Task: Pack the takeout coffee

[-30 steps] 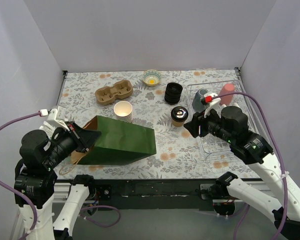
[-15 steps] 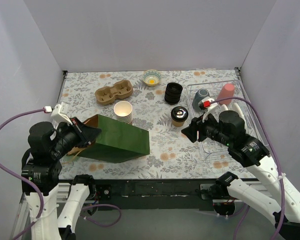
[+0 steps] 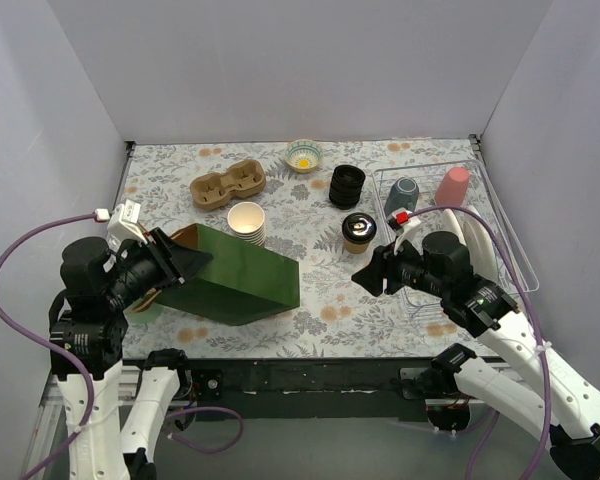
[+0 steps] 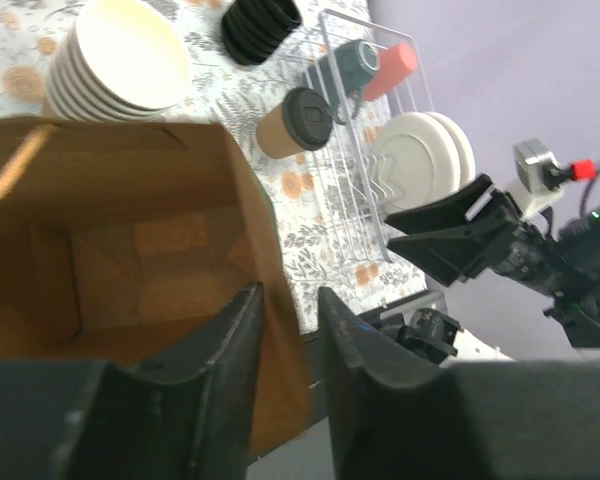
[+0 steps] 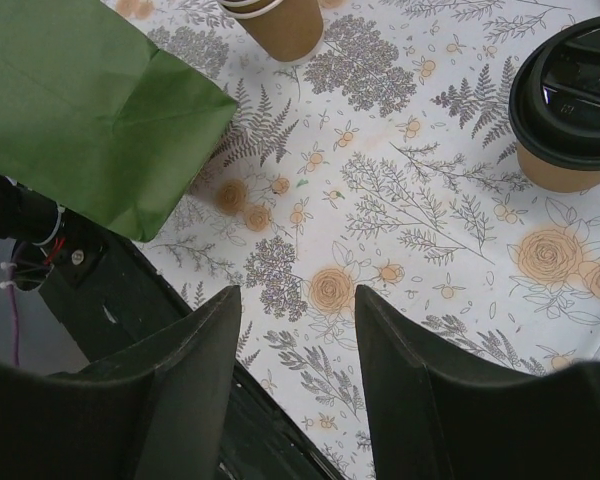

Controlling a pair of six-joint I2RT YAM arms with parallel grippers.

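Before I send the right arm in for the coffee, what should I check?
1. Lid seated on the takeout coffee: ok.
2. Cup standing upright: ok.
3. The right gripper open and empty: ok.
4. Cup between its jaws: not ok; it sits off to one side.
5. The left gripper pinching the green bag wall: not ok; its fingers are opening.
6. Bag upright: not ok; it lies tilted, mouth toward the left gripper.

Wall of the paper bag [image 4: 140, 250] between the left fingers [image 4: 225, 365]; takeout coffee [image 4: 292, 122] beyond, beside a wire rack [image 4: 365, 215].
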